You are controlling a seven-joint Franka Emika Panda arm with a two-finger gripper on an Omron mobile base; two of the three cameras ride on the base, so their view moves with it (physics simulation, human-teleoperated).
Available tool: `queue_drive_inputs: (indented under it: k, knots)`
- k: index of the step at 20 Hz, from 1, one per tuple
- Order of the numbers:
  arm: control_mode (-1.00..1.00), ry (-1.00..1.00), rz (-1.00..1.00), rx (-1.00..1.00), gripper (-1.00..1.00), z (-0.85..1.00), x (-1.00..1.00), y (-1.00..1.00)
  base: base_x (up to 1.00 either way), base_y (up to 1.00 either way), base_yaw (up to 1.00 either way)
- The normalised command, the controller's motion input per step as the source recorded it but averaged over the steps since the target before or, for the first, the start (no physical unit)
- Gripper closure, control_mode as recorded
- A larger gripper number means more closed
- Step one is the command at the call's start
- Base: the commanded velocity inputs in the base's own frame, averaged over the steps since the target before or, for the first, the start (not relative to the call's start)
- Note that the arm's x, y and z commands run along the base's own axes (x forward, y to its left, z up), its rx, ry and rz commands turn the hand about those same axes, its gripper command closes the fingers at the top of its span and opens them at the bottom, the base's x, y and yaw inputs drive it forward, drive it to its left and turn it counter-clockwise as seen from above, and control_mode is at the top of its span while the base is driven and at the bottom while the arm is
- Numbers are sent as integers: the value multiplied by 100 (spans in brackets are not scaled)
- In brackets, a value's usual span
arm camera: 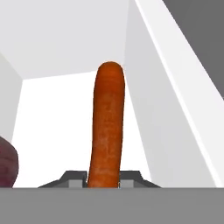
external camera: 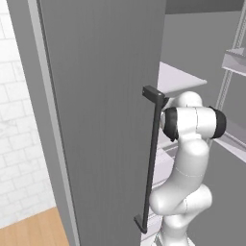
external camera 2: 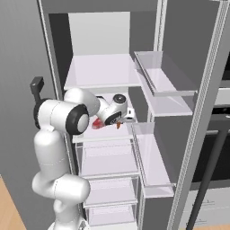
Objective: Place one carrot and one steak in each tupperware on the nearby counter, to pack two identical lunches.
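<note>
An orange carrot [arm camera: 106,127] lies on a white fridge shelf [arm camera: 57,127] and runs straight away from the hand. My gripper [arm camera: 103,177] is shut on the carrot's near end, with a dark fingertip [arm camera: 74,178] on each side of it. In the right base view my gripper [external camera 2: 120,122] reaches into the open fridge at mid height, with the carrot [external camera 2: 118,126] at its tip. A dark red steak [arm camera: 8,164] lies close beside the carrot on the same shelf, also seen as the steak [external camera 2: 96,122] behind the wrist. The tupperware and the counter are out of view.
The grey fridge door [external camera: 96,120] with its dark vertical handle [external camera: 153,158] stands open close on the arm's left. Door bins [external camera 2: 155,74] jut out on the right. Glass shelves [external camera 2: 101,72] lie above, and drawers [external camera 2: 108,159] sit below the hand.
</note>
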Motion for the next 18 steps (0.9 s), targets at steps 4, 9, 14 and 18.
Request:
queue_drive_inputs:
  k: [4, 9, 14, 18]
  knots:
    - [-100, 0, 0, 0, 100, 0, -76, 18, 0, 0, 0]
    - [-100, 0, -1, 0, 100, 4, -99, 26, 0, 0, 0]
    - [-100, 0, -5, 0, 100, 73, -97, 41, 0, 0, 0]
    - [-100, 1, -7, 0, 100, 100, -75, 21, 0, 0, 0]
